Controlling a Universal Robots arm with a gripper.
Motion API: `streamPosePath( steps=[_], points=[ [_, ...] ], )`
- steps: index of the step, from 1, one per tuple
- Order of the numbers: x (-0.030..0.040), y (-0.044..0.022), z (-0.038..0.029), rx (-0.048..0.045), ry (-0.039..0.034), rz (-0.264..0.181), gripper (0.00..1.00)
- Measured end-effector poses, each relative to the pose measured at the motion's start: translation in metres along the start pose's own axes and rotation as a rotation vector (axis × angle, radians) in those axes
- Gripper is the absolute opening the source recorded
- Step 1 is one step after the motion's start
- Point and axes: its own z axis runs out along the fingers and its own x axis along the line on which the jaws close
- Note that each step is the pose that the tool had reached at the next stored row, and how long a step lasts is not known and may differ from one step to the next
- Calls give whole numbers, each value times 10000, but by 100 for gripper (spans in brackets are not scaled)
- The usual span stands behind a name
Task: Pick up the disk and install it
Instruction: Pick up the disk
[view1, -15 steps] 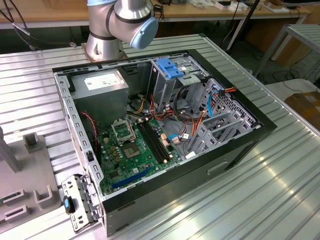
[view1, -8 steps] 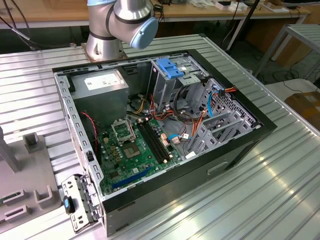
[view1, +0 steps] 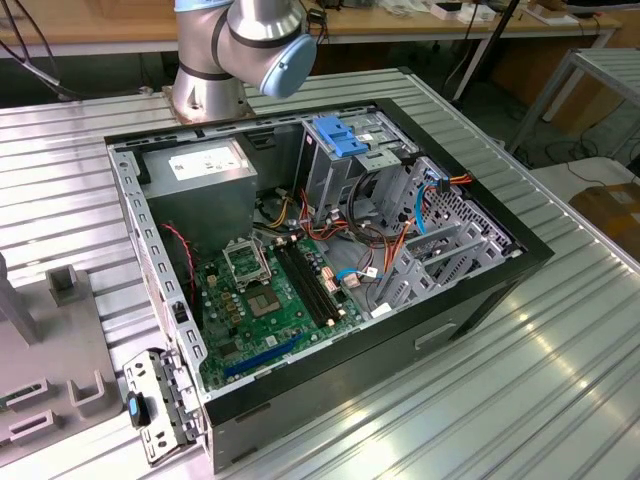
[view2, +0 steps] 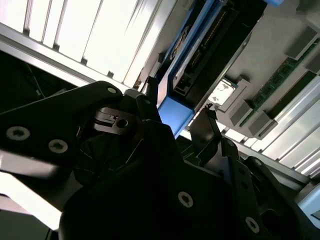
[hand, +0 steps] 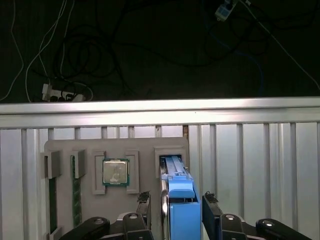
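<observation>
Straddling the disk (hand: 182, 216), the hand (hand: 176, 198) is held wide; the disk is seated upright in a tray (hand: 145, 146) between its fingers (hand: 144, 202).

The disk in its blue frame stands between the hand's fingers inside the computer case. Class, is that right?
No: the first wrist view shows the disk standing between the hand's fingers in the grey tray's slot, not inside the case.

text: none legible | power supply label (view1: 205, 163): print too small
</observation>
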Motion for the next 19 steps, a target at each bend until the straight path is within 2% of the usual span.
streamPosePath(
  steps=[6,9,19],
  points=[
    [-15,0,16,-2,-27,-1,53],
    [-15,0,26,-3,-122,-1,53],
    [8,5,36,-1,-124,-7,53]
  ],
)
